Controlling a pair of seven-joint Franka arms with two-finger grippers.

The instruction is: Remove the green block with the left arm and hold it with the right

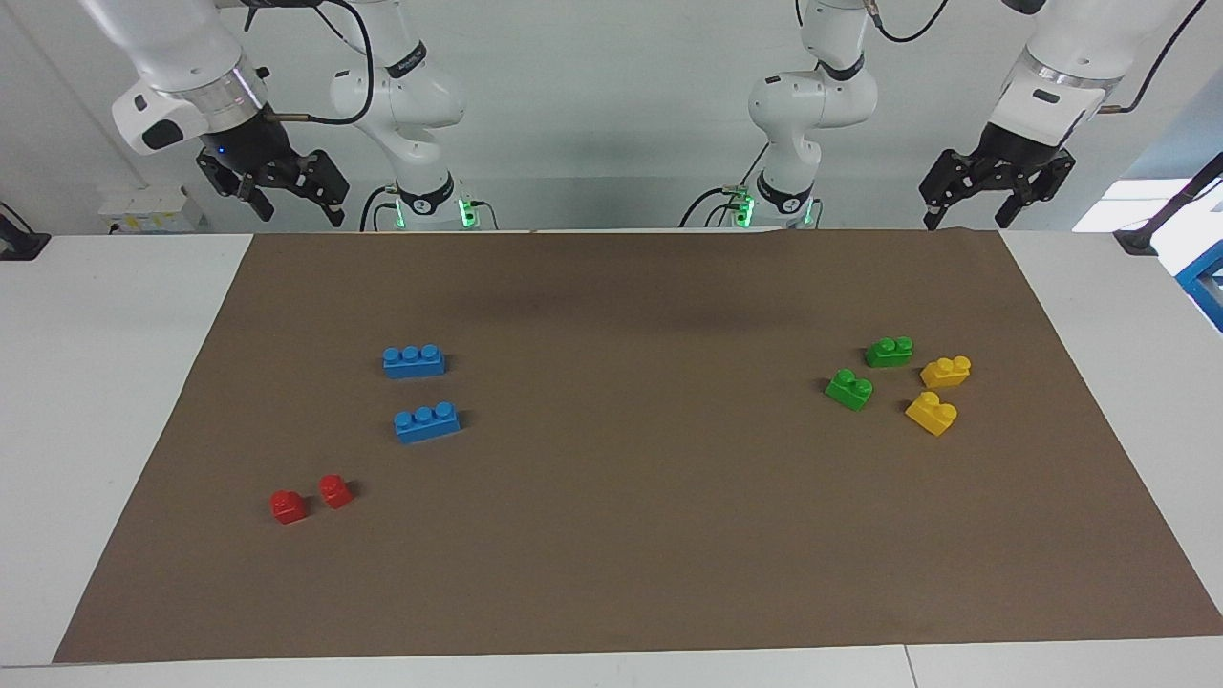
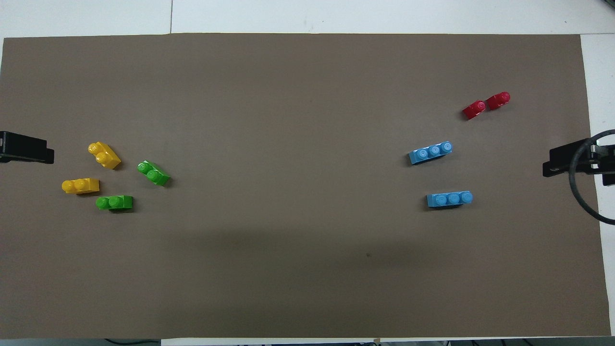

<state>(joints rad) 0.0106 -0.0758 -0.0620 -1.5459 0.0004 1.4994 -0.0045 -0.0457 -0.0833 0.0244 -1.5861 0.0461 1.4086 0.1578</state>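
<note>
- Two green blocks (image 1: 849, 389) (image 1: 889, 352) lie at middle right of the facing view, beside yellow bricks (image 1: 932, 413).
- Left gripper (image 1: 994, 205), upper right, jaws apart, empty.
- Right gripper (image 1: 287, 196), upper left, jaws apart, empty.

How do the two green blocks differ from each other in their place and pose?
The green block nearer to the robots lies beside a yellow block; the other green block lies farther from the robots and more toward the table's middle. In the overhead view the nearer one lies along the table's length, while the farther one is turned at a slant. Both are bright green with two studs, upright and untouched.
</note>
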